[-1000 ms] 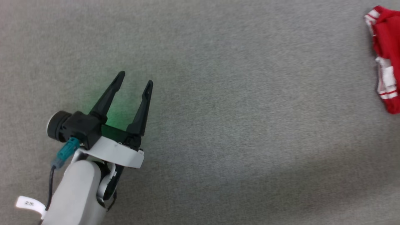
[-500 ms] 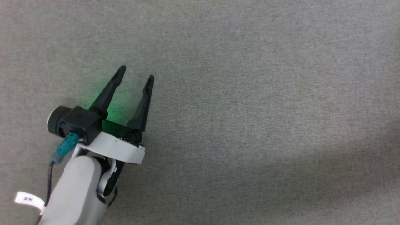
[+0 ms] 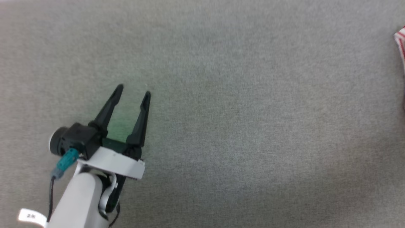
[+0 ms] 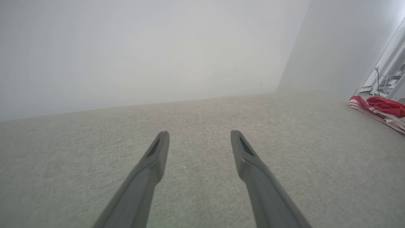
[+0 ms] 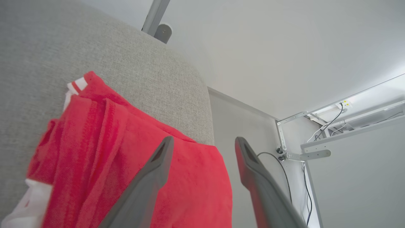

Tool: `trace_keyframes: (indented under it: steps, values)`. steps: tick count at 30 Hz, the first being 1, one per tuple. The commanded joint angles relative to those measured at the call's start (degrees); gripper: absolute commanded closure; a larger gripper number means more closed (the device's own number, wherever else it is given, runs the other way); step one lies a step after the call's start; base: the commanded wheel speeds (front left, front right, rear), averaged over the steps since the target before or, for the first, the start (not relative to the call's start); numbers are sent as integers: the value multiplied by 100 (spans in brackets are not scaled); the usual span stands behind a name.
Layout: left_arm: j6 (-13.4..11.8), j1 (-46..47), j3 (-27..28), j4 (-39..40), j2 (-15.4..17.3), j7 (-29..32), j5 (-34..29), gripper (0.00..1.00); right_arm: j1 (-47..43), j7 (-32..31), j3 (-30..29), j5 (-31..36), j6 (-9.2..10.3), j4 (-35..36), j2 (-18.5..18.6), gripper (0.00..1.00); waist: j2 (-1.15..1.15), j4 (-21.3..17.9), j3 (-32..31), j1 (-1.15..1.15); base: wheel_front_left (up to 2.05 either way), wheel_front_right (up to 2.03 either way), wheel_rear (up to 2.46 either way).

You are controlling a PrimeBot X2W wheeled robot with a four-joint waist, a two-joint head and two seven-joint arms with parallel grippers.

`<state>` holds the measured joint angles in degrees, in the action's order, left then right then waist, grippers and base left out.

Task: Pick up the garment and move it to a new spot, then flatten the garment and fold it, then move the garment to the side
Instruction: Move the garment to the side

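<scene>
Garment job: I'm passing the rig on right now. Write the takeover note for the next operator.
Left end effector: open, empty, hovering over the grey fabric surface, well away from the garment.
Right end effector: open above the garment, gripping nothing as far as the right wrist view shows.
Garment: lying in folded layers at the surface's rounded right corner; one edge seems to reach the rim.
Done: it looks folded and set to the side.
Left: probably only lifting the right arm clear and checking that the fold is tidy.
</scene>
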<state>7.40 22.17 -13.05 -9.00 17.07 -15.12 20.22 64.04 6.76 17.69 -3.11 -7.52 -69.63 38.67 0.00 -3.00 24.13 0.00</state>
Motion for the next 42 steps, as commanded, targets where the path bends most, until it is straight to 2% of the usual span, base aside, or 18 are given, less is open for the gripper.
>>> trace_keyframes:
  steps: [1, 9, 14, 26, 30, 42]
  values:
    - [10, -117, 38, -18, -21, 3, 1, 0, -126, 65, -33, -9, 7, -16, -41, 0, 0, 84, -351, 0, 0, 0, 0]
    - [-3, -647, 320, -56, -132, 3, -45, 0, -658, 587, -259, -304, 7, 9, -638, 0, 0, 327, -1078, 0, 0, 0, 0]
    - [-43, -1052, 556, -59, -168, 3, -85, 0, -1271, 814, -348, -590, 7, 357, -1007, 0, 0, 453, -1508, 0, 0, 0, 0]
    - [-148, -2255, 1316, 262, -205, 3, -213, 0, -3513, 845, -724, -964, 7, 2675, -1713, 0, 0, 573, -2414, 0, 0, 0, 0]
    - [-187, -2603, 1603, 456, -254, 3, -264, 0, -4082, 847, -807, -967, 7, 3252, -1897, 0, 0, 561, -2543, 0, 0, 0, 0]
    - [-76, -3174, 2094, 766, -434, 3, -494, 0, -5467, 847, -1267, -768, 7, 4661, -2309, 0, 0, 637, -2807, 0, 0, 0, 0]
